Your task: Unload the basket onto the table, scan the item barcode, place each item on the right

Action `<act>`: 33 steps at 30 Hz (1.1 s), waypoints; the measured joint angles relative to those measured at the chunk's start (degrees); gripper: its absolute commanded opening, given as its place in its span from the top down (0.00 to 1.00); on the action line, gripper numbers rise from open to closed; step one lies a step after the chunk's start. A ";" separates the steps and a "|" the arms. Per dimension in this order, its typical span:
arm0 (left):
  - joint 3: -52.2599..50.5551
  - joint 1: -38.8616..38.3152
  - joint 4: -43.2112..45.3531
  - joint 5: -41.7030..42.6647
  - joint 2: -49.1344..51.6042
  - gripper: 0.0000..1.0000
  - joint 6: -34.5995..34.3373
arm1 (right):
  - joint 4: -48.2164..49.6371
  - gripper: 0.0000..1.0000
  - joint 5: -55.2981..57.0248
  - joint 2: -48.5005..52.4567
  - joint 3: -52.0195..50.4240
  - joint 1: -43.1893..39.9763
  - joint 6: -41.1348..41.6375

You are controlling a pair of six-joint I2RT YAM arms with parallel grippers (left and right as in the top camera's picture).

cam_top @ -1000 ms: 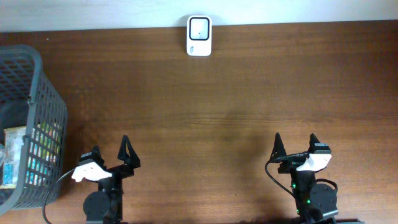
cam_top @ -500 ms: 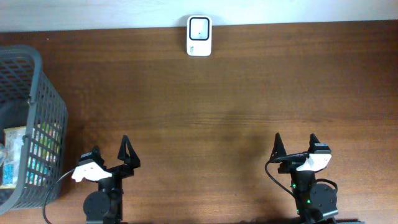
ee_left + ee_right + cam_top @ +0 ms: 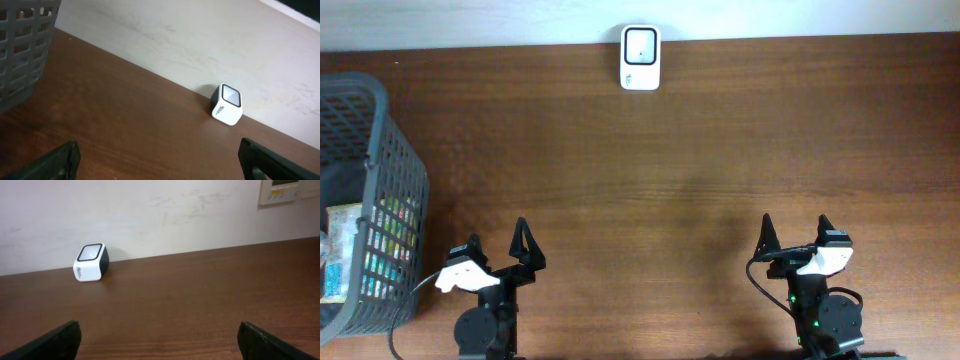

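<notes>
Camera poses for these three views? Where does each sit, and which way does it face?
Overhead: above the table, looking straight down; shows scanner at the far edge, basket, left gripper and right gripper, both open.
Left wrist: low over the table, facing the far wall; left fingers in the bottom corners.
Right wrist: low, facing the wall; right fingers likewise.
Shared: all three see the scanner; overhead and left wrist also share the basket.

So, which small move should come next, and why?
Probably swing the left gripper toward the basket: it and the right gripper stand open and empty, the packaged items lie in that basket, and the scanner sits at the far edge.
</notes>
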 measured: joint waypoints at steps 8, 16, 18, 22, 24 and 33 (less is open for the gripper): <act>0.00 0.00 0.04 0.00 0.00 0.01 0.00 | 0.00 0.01 0.00 0.00 0.00 0.00 -0.02; -0.02 0.00 0.24 0.00 0.00 0.01 0.00 | -0.02 0.01 -1.79 0.00 0.00 0.00 -0.02; -0.02 0.00 1.36 0.00 0.00 0.01 0.00 | -0.02 0.01 -2.19 0.00 0.00 0.00 -0.04; 0.22 0.00 2.49 0.00 0.02 0.01 6.45 | -0.46 0.01 -2.86 0.00 0.76 0.00 -2.62; 2.45 0.00 1.68 0.00 1.44 0.01 9.53 | -1.36 0.02 -3.32 0.55 3.87 0.00 -4.48; 40.09 0.00 -15.19 0.00 36.50 0.01 15.17 | 4.70 0.01 -3.63 26.67 12.61 0.00 -5.44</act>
